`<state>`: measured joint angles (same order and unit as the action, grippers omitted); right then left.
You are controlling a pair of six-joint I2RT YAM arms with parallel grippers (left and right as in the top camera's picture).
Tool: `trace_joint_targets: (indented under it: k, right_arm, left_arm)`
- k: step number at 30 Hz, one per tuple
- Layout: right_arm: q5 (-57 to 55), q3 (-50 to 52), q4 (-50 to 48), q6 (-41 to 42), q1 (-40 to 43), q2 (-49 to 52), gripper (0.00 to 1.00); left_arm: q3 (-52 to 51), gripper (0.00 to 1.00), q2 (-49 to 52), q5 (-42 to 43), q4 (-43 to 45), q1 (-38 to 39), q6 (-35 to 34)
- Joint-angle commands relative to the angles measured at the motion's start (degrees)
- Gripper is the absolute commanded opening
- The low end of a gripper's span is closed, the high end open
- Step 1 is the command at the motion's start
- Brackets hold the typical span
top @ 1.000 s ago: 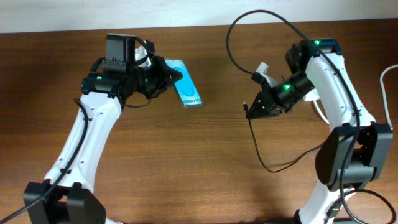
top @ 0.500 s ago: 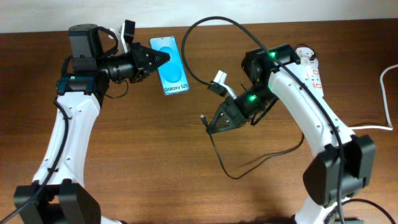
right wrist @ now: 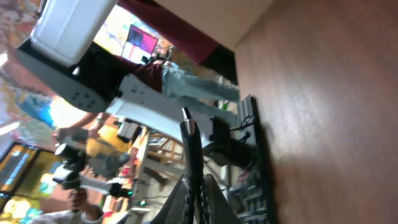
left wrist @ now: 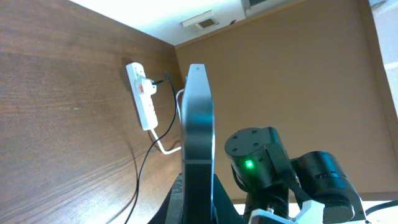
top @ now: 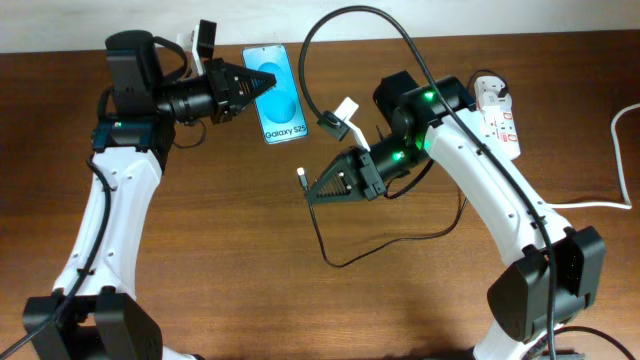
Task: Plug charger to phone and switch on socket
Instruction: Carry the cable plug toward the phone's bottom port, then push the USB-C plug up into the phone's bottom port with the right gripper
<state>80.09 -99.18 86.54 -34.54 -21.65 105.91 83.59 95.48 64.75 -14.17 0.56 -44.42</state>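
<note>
My left gripper [top: 252,88] is shut on the phone [top: 279,95], which has a cyan screen and faces up above the table's far edge. In the left wrist view the phone [left wrist: 196,124] shows edge-on between the fingers [left wrist: 196,205]. My right gripper [top: 322,190] is shut on the charger [top: 345,255], a thin black cable, just behind its connector tip [top: 301,177]. The tip [right wrist: 186,114] sticks out beyond the fingers [right wrist: 196,193] in the right wrist view. The tip hangs a short way below the phone's bottom edge. The white socket [top: 497,113] lies at the far right.
The black cable loops high over the table [top: 200,290] and trails down across it toward my right arm. A thick white cord [top: 625,160] runs along the right edge. The socket also shows in the left wrist view [left wrist: 142,97], with a plug in it.
My right gripper moved left and slightly up with the cable tip, closer to the phone. My left gripper shifted the phone a little left; a second ago it was held lower and tilted.
</note>
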Motion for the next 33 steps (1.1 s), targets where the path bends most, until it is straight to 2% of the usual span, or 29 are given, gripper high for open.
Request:
trace_joint_targets:
  k: [1,6,18,22,33]
  right_arm:
    - [-0.15,0.00,-6.47,8.31,-0.15,0.17,0.04]
    - [-1.27,0.00,-16.20,17.55,-0.15,0.57,0.04]
    - [-1.25,0.00,-20.90,20.57,-0.09,3.23,0.04]
    - [-1.29,0.00,-26.47,27.19,-0.09,3.23,0.04]
    - [-3.80,0.00,-26.36,28.02,0.02,3.23,0.04]
  left_arm:
    - [0.55,0.00,0.17,1.92,2.21,0.20,-1.40]
    - [0.55,0.00,0.17,1.92,3.10,0.17,-2.91]
    - [0.55,0.00,0.17,2.19,6.67,0.20,-5.70]
    - [0.55,0.00,0.17,2.60,6.64,0.20,-5.68]
    - [0.55,0.00,0.17,3.21,6.67,0.17,-5.68]
